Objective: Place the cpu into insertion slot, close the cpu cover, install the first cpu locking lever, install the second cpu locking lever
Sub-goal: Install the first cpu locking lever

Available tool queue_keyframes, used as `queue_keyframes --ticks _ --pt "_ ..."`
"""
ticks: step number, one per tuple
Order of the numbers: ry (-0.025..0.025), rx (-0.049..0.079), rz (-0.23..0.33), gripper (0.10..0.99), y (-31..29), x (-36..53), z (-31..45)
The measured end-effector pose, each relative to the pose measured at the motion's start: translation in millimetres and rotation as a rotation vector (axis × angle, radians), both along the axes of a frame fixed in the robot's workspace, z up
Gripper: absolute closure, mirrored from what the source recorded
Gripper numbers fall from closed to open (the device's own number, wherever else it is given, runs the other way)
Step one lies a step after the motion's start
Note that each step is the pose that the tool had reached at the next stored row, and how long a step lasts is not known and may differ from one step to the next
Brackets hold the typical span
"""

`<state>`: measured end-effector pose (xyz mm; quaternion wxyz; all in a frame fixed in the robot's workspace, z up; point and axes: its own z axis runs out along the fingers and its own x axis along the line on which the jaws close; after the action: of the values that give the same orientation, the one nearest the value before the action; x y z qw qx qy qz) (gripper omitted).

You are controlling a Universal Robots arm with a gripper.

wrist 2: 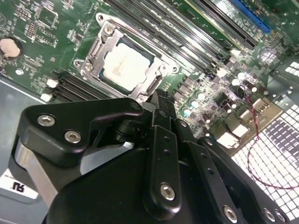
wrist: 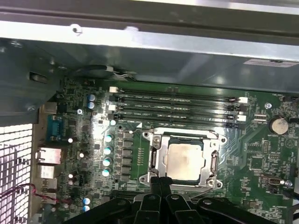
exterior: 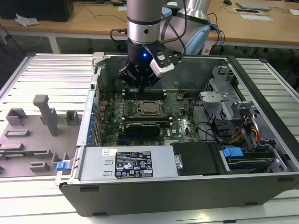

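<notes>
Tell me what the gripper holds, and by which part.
Nothing visible: the gripper is shut, tips together with nothing between them, in the air above the cpu cover, which lies over the cpu.

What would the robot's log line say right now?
silver-grey square metal cpu: seated flat | silvery square metal cover frame: down around cpu | gripper: shut, above cover frame

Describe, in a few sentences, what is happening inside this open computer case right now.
A single robot arm reaches down into the open computer case. Its gripper, fingers closed together and holding nothing that I can see, hovers a little above the cpu cover. The cpu already lies flat on the green motherboard, with the silvery cover down around it. Whether the locking levers are latched is hard to tell.
</notes>
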<state>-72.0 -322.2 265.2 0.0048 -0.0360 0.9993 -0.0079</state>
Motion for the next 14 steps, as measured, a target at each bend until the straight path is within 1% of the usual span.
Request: queue_keyframes --ticks 3,6,7,8,10,12,14 --pt "-0.0011 0.0 0.0 0.98 0.0 -6.6 0.0" --pt "-0.002 0.001 0.0 0.98 0.0 -15.3 0.0" --pt "-0.002 0.004 0.0 0.98 0.0 -16.2 0.0" --pt "-0.002 0.01 0.0 0.98 0.0 -16.7 0.0" --pt "-0.002 0.036 0.0 0.98 0.0 -17.6 0.0" --pt "-0.002 0.057 0.0 0.98 0.0 -18.4 0.0" --pt "-0.002 0.064 0.0 0.98 0.0 -19.8 -0.1"
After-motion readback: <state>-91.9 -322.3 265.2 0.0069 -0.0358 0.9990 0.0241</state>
